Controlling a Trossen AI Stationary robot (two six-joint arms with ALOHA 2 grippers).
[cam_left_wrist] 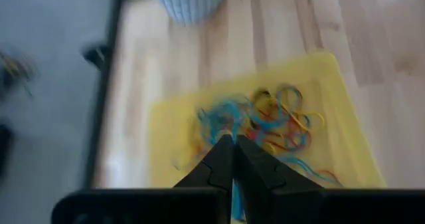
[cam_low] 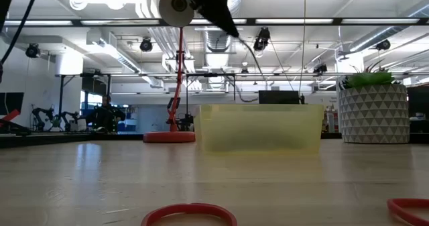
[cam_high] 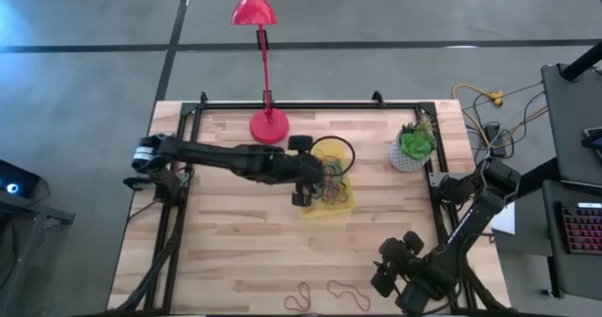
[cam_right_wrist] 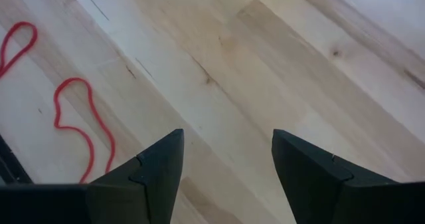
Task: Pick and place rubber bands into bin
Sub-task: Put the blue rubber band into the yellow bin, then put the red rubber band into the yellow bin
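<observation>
The tabletop (cam_high: 235, 251) is pale wood planking in a black frame, standing on a grey concrete floor (cam_high: 85, 35) crossed by dark lines. The yellow bin (cam_high: 344, 202) sits near the middle of it, between the round red lamp base (cam_high: 269, 126) and the white pot with a green plant (cam_high: 412, 148). A tangle of coloured rubber bands (cam_left_wrist: 279, 121) lies inside the bin. Two red rubber bands (cam_high: 329, 293) lie loose at the near edge of the tabletop, well apart from the bin.

The left gripper (cam_left_wrist: 232, 154) reaches over the bin, its jaws pressed together above the heap, with a blue band just at their tips; whether they pinch it cannot be told. The right gripper (cam_right_wrist: 226, 161) hangs over bare wood near the right front corner, jaws wide, with the red loops beside it.

Beyond the table, the low view shows an open workshop with ceiling pipes (cam_low: 167, 38), lights and a seated person (cam_low: 106, 112) far off.
</observation>
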